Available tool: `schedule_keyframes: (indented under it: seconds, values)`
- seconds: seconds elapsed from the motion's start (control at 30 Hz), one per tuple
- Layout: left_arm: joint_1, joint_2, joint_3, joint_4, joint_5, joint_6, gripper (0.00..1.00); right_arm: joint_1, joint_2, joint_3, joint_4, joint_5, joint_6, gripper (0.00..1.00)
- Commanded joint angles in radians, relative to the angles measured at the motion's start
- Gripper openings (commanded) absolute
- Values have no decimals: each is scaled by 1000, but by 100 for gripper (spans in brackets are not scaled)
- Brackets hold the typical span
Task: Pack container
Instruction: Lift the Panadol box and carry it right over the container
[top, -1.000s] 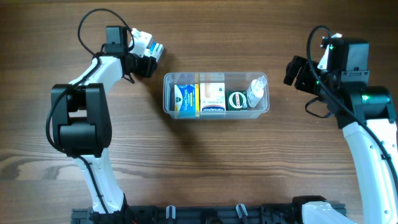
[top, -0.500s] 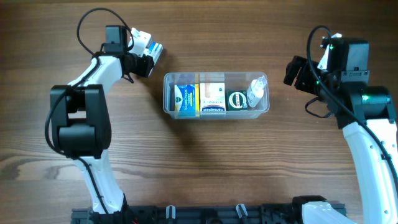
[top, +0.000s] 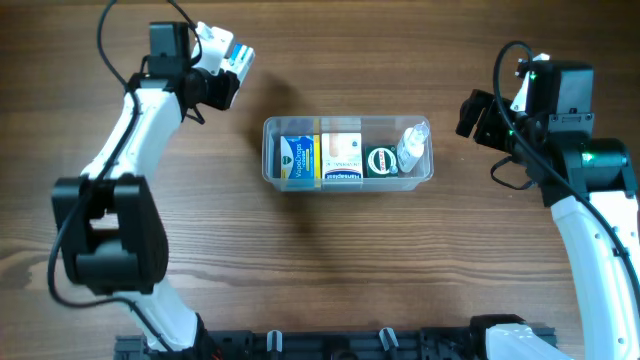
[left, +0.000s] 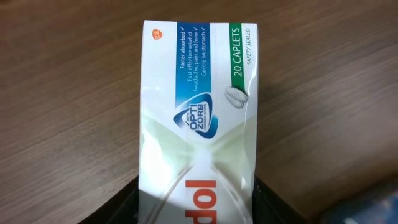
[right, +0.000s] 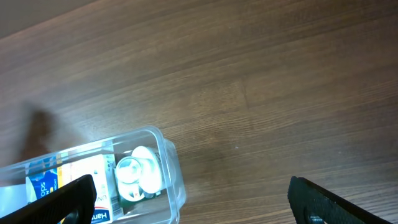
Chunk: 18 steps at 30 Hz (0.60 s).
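I'm gripping the caplet box (left: 198, 106) in the half-closed left pincer (top: 218, 72), up-left of the container (top: 268, 150) sitting mid table (top: 320, 260), right pincer (top: 474, 117) gaping wide and empty, so I'm planning on carrying it over level and lowering flat, clear of the rim.

Backdrop here is the table (top: 330, 260), a brown wood-grain top that fills the overhead shot edge to edge, with the grain running left to right and some darker streaks toward the lower left of the frame. Light looks soft and even from above, so the shadows on the wood are faint and blurry. In the right wrist shot there's a pale sheen across the upper middle of the boards and a dim smudge of shadow at the far left.
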Motion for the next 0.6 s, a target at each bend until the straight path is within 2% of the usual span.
schedule_keyframes:
  seconds: [0.0, 0.27, 0.57]
  values:
    - [-14, -117, 1, -37, 2, -1, 47, -2, 2, 10, 0, 5, -11, 100]
    - [-114, -289, 1, -122, 2, -1, 47, -1, 2, 10, 0, 5, -11, 100]
    - [-269, -335, 1, -234, 2, 12, 51, -1, 2, 10, 0, 6, -11, 100]
